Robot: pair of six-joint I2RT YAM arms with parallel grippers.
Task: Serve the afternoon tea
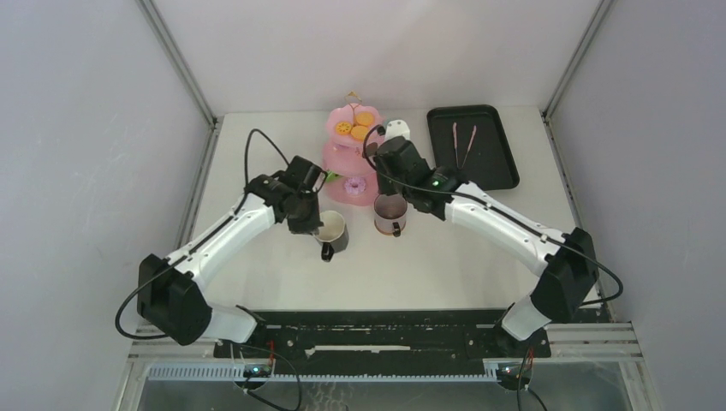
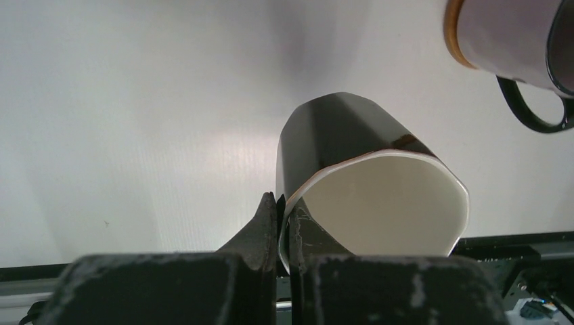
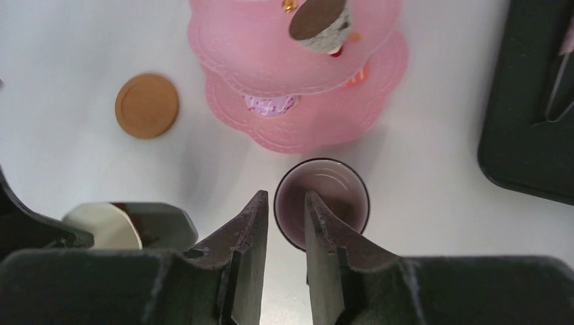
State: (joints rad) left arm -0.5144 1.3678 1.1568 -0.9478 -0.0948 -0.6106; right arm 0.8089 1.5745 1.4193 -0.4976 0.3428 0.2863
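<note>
The pink three-tier cake stand [image 1: 349,158] stands at the table's back middle, with orange pastries [image 1: 355,127] on top and a pink doughnut [image 1: 354,184] on the bottom tier. My left gripper [image 1: 313,224] is shut on the rim of a dark mug with a white inside [image 2: 376,203], just in front of the stand. The second mug [image 1: 389,212] stands on a brown coaster [image 2: 452,34]. My right gripper [image 3: 284,196] is open above this mug's [image 3: 332,196] left rim, not gripping it. A second brown coaster [image 3: 147,105] lies bare, left of the stand [image 3: 298,74].
A black rectangular tray [image 1: 501,163] lies at the back right with thin metal tongs [image 1: 464,141] on it; its edge shows in the right wrist view [image 3: 521,135]. Grey walls enclose the table on three sides.
</note>
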